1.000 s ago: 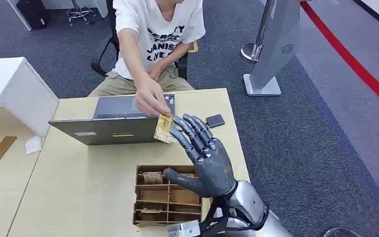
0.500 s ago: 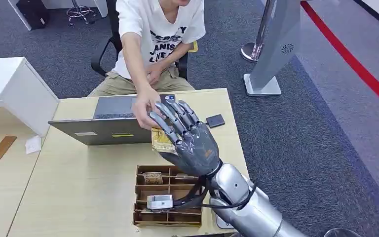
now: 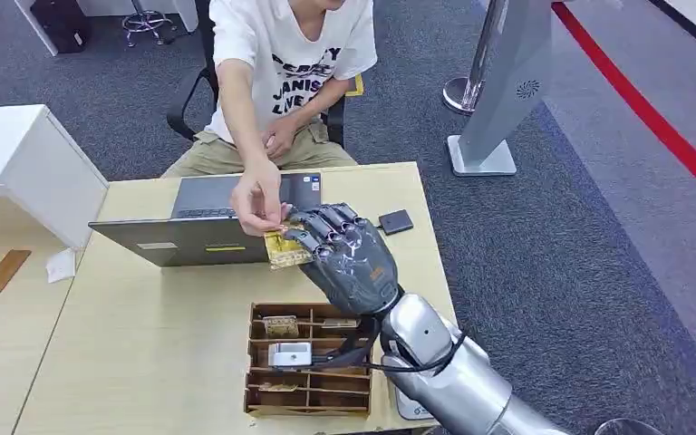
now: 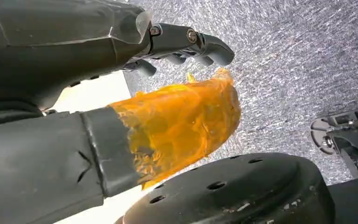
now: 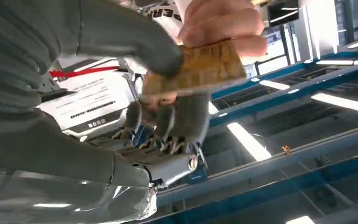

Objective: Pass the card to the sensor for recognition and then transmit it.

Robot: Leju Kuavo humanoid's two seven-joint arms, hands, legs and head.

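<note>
A yellow patterned card [image 3: 283,246] hangs over the laptop's front edge, and my right hand [image 3: 349,258] curls its fingers around the card's right end. In the right wrist view my thumb and fingers pinch the card [image 5: 196,70] while the person's fingers [image 5: 223,23] hold its far edge. The seated person's hand [image 3: 256,201] grips the card's left end. A small black square sensor [image 3: 395,221] lies on the table just right of my hand. My left hand [image 4: 121,93] hangs over grey carpet, holding nothing, its thumb wrapped in orange tape [image 4: 186,121].
An open grey laptop [image 3: 199,227] stands at the table's far side. A wooden divided card box [image 3: 308,362] with a few cards sits at the near edge under my forearm. A white cabinet [image 3: 27,163] stands left; a grey kiosk base [image 3: 480,154] stands beyond the table.
My right hand went from spread open beside the card to curled around it, shifting slightly left. The person's hand moved left with the card and still grips it.
</note>
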